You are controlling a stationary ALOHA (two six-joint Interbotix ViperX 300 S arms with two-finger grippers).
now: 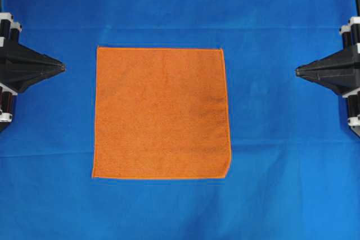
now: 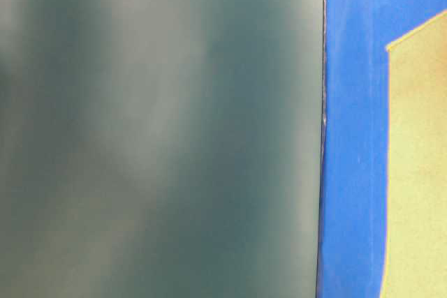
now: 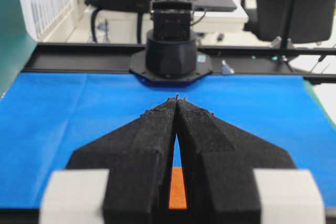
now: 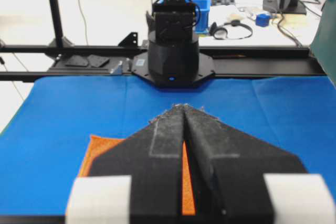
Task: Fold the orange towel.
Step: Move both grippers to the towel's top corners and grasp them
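- The orange towel (image 1: 161, 113) is lying flat and fully spread out, a fuzzy square with stitched hems, on the blue cloth (image 1: 281, 195) that is covering the table, slightly left of the middle in the overhead view.
- The left hand (image 1: 63, 67) is sitting at the left edge of that view, its black fingers pressed together into a point and aiming at the towel's upper left side, apart from it and holding nothing.
- The right hand (image 1: 297, 71) is mirroring it at the right edge, fingers also pressed together and holding nothing, farther from the towel than the left one.
- In the left wrist view, a sliver of orange is showing through the narrow slit behind the joined fingertips.
- In the right wrist view, a towel corner is peeking out beside the joined fingers.
- Beyond the cloth, each wrist view is showing the opposite arm's round black base (image 3: 170, 56) on a dark rail.
- The table-level view is mostly a blurred dark green surface (image 2: 160, 130).
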